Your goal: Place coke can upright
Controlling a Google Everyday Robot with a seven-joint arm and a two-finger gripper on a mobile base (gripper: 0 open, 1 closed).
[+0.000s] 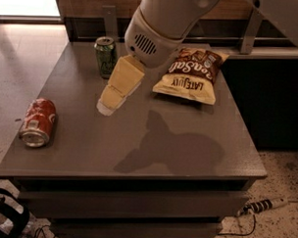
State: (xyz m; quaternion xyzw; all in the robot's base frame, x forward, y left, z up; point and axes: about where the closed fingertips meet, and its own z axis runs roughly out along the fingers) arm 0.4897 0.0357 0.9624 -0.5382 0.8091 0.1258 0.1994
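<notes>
The coke can point(38, 122) lies on its side near the left edge of the grey counter point(89, 155), its silver end turned toward the front edge and its red body pointing back. The tool point(108, 106) hangs over the middle-left part of the counter, slanting down and to the left from the big white arm point(162, 23), with its pale tip well above the surface. Whether the tool is apart or together cannot be told from this angle, and nothing is seen in its grip. It is well apart from the coke can. A green can point(106, 56) stands upright near the back of the counter, just behind the tool. A chip bag point(189, 76) lies flat to the right of it. The arm's shadow point(172, 151) falls on the counter in front of the bag
</notes>
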